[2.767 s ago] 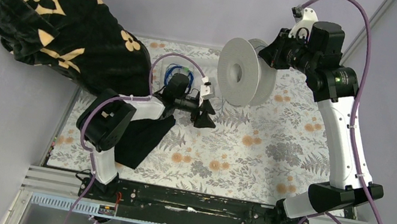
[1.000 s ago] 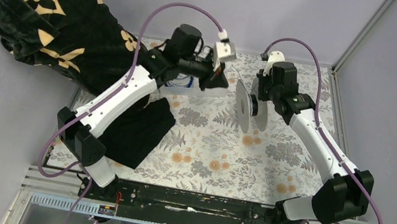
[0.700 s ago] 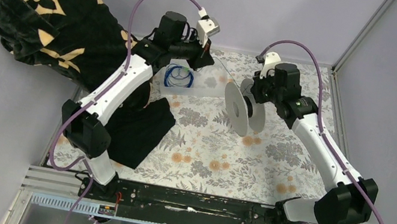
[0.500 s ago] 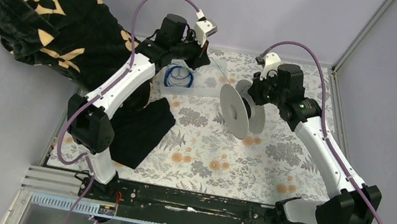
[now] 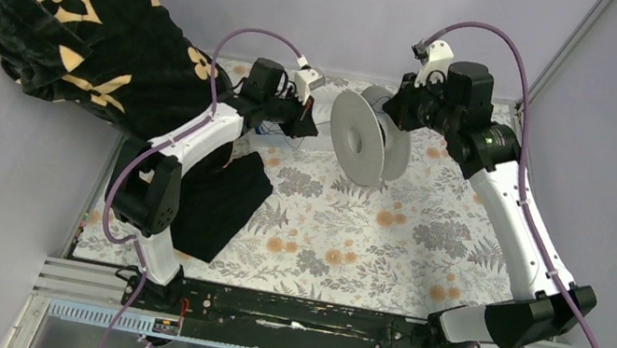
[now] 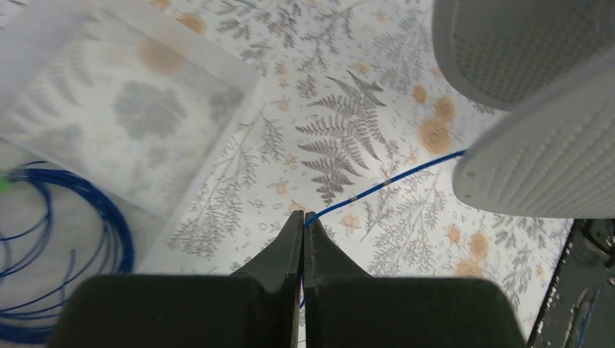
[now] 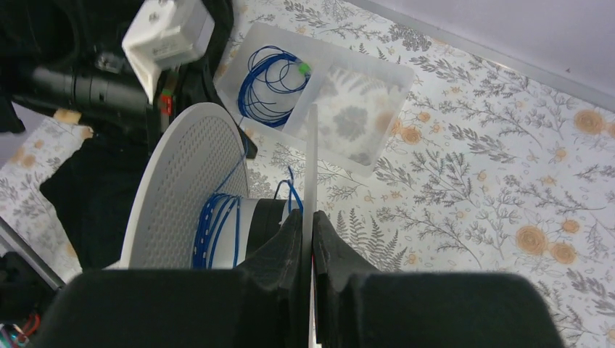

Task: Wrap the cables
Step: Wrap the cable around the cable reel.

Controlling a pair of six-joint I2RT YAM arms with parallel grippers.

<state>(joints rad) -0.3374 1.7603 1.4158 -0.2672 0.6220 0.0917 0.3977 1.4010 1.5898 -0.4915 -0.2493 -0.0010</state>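
The left tool (image 6: 303,219) has its fingers pressed together, pinching a blue cable (image 6: 384,185) right at the tips. From that pinch the strand runs as one straight line, up and to the right in the left wrist view, low over the table (image 5: 388,244) with its flowered cloth, and passes out of sight behind the near flange of the white spool (image 5: 358,135).

The right tool (image 7: 310,217) is clamped on the thin edge of the spool's far flange and holds the spool clear of the table. The flanges stand upright, and the spool's axis lies roughly level, pointing across toward the left arm. Several turns of the blue cable already sit on the hub (image 7: 210,225), wound around that axis, and a short blue end sticks up beside the gripped flange.

More of the cable lies as a loose round coil (image 6: 125,243) flat in the left compartment of a clear plastic tray (image 7: 391,76), which sits on the table beyond the spool, just beside the left tool. A black garment (image 5: 224,203) lies on the table under the left arm.
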